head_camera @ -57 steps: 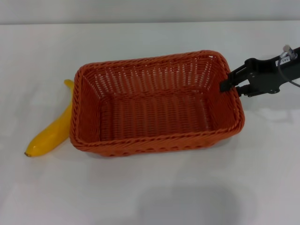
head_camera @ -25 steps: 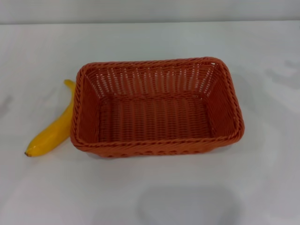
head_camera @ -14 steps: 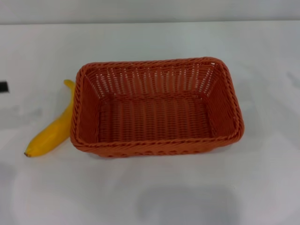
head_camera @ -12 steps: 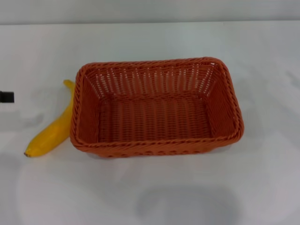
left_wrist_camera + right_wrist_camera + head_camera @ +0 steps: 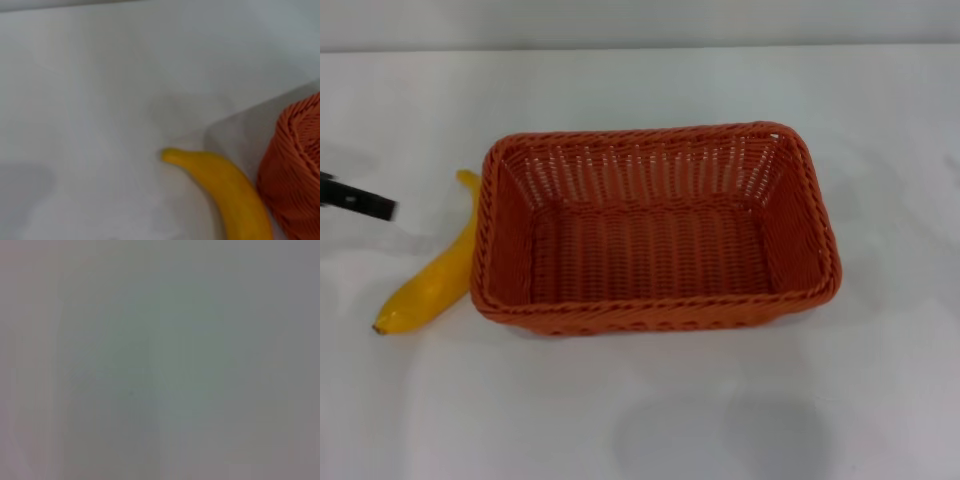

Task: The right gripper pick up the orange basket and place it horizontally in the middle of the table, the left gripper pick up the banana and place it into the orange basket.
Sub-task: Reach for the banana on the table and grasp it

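The orange basket (image 5: 655,228) sits lengthwise across the middle of the white table (image 5: 650,400), empty, open side up. The banana (image 5: 432,273) lies on the table against the basket's left end, its dark tip toward the front. In the left wrist view the banana (image 5: 225,190) lies beside the basket's corner (image 5: 295,170). The left gripper (image 5: 360,198) shows only as a thin black finger at the head view's left edge, above and left of the banana, apart from it. The right gripper is out of view.
The table's far edge (image 5: 640,48) meets a grey wall at the back. The right wrist view holds only a plain grey surface (image 5: 160,360).
The right gripper let go of the basket's right end and left the view. The left gripper has come in from the left edge, moving right toward the banana.
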`<state>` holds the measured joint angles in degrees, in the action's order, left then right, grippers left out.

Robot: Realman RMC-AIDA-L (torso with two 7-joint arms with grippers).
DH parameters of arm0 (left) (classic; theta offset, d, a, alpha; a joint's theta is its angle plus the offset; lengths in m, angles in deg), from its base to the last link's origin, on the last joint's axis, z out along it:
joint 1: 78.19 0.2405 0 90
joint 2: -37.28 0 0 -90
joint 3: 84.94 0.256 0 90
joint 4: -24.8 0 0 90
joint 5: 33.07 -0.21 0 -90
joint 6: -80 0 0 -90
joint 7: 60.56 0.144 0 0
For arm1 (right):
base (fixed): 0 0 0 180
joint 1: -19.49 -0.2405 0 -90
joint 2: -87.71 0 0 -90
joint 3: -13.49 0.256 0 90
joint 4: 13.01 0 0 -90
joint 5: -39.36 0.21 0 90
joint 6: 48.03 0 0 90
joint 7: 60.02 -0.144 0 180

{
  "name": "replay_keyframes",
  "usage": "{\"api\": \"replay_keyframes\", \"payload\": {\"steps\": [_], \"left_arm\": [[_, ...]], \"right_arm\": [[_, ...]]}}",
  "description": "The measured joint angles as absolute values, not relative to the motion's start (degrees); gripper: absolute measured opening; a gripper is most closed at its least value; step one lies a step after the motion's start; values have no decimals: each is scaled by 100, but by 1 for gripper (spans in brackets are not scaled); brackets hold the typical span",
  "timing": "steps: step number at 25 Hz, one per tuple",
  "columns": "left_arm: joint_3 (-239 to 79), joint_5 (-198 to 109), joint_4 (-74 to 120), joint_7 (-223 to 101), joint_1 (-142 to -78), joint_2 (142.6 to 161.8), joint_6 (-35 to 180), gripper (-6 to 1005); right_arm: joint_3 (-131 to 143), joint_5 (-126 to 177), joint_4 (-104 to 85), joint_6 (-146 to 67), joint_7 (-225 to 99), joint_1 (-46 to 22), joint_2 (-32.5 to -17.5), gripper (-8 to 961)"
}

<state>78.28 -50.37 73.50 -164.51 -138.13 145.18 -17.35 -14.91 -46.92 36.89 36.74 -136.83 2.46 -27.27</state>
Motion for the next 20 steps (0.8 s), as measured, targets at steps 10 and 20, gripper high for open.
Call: {"api": "replay_keyframes", "payload": {"steps": [10, 20], "left_arm": [[7821, -6309, 6727, -16636, -14412, 14980, -1202, 783], [7818, -6875, 6613, -16949, -14671, 15442, -357, 780]], "right_arm": [[-1520, -4681, 3657, 3683, -13673, 235, -2725, 859], [-1534, -4677, 3564, 3712, -13654, 251, -2725, 859]]}}
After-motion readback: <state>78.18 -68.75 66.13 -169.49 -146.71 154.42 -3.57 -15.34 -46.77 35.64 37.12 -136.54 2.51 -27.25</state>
